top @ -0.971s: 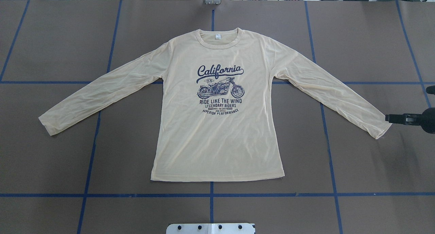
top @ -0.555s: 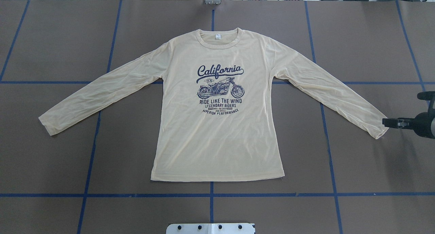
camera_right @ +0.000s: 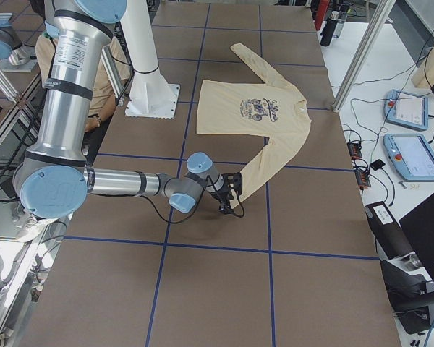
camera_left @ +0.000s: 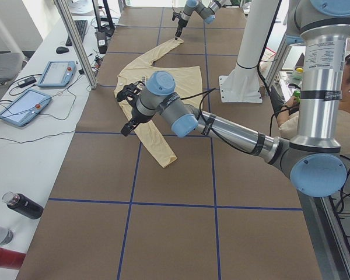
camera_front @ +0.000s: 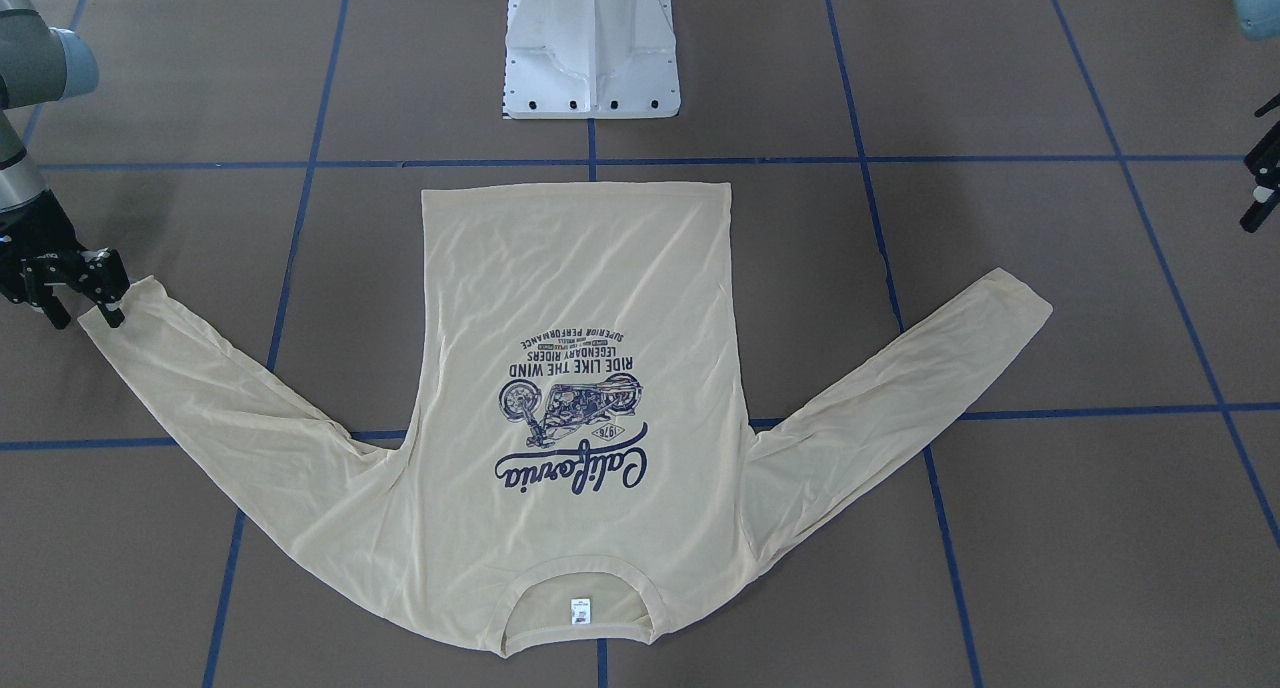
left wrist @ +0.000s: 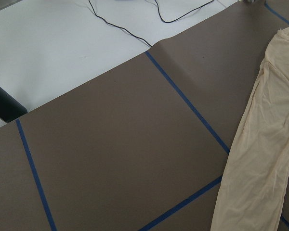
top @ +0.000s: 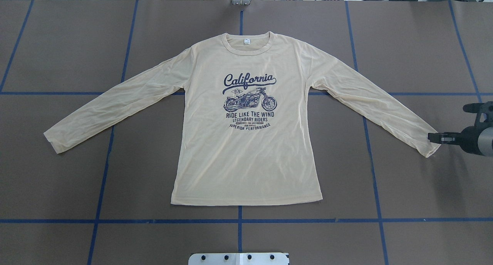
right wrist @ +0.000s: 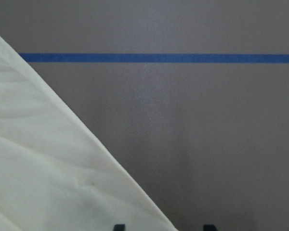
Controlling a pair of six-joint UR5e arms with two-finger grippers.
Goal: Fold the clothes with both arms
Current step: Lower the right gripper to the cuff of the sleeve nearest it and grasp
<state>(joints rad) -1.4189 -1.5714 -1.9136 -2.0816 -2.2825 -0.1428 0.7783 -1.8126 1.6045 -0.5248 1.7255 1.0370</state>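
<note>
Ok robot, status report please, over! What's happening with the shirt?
Black right gripper open at one sleeve cuff; left gripper raised beside the other sleeve, jaws unclear. Pale yellow long-sleeved T-shirt flat, unfolded. Nothing blocking.

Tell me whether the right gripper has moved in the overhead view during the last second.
Yes. The right gripper slid toward the view's left and slightly down; its tip now overlaps the unmoved sleeve cuff.

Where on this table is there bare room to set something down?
Bare mat lies between the hem of the T-shirt and the pedestal base, and in both wedges between the sleeves and torso. It is crowded only at the right cuff, where the right tool sits.
</note>
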